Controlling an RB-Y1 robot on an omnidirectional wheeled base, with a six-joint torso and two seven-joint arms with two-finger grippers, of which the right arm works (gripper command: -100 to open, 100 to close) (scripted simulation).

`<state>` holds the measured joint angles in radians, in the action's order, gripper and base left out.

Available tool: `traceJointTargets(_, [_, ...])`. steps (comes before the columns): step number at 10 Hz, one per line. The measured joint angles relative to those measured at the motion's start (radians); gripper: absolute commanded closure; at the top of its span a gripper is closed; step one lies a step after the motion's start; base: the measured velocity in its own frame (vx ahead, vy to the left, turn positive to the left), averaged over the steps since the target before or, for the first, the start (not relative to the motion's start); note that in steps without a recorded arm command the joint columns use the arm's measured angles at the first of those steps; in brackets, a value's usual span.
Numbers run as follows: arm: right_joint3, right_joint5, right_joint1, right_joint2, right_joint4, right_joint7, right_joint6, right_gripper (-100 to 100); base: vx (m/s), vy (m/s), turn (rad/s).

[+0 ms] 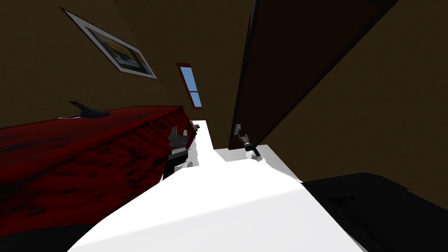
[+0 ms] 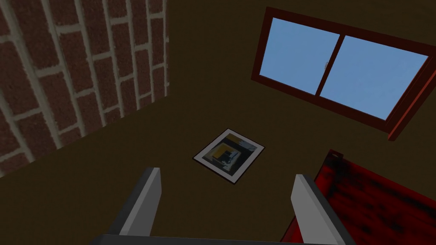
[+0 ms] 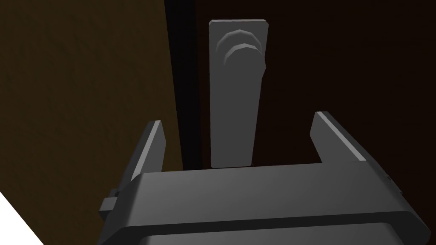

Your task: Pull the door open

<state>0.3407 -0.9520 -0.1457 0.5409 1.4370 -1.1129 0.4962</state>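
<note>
I stand in a room with dull brown walls (image 1: 43,65), close up to a tall, very dark door (image 1: 297,57) on my right side. My right claw (image 3: 237,120) is at its grey handle (image 3: 235,93), a long flat plate with a round boss at the far end. The claw's fingers are spread apart, one on each side of the plate's near end, and neither touches it. The handle sits close to the door's edge, where a narrow black strip (image 3: 184,85) runs between the door and the brown wall. My finger on that side lies over the wall, while the other has bare door face beside it. On my left, a mottled red counter (image 1: 87,148) runs along the wall, its corner just beside my left claw (image 2: 226,173), which hangs in the air with its fingers apart and nothing between them. A framed picture (image 1: 111,43) hangs above the counter, and a red-framed window (image 1: 191,85) showing blue sky is set between the counter and the door.
</note>
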Motion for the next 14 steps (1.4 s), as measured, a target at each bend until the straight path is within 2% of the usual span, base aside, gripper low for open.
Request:
traceJointTargets(2, [0.013, -0.03, 0.009, 0.022, -0.025, -0.036, 0.003, -100, 0.09, -0.045, 0.053])
traceJointTargets(3, [0.014, -0.031, 0.01, 0.024, -0.026, -0.041, 0.004, -100, 0.109, -0.004, 0.077])
traceJointTargets(6, [-0.003, -0.036, 0.015, 0.03, -0.057, -0.057, 0.011, -100, 0.208, -0.019, 0.141])
traceJointTargets(9, [-0.029, -0.047, 0.025, 0.04, -0.085, -0.072, 0.008, -100, 0.145, -0.018, 0.077])
traceJointTargets(10, [-0.03, -0.047, 0.026, 0.041, -0.087, -0.073, 0.008, 100, -0.006, 0.0, -0.012])
traceJointTargets(14, [-0.028, -0.047, 0.024, 0.041, -0.088, -0.071, 0.005, 100, -0.017, 0.001, 0.001])
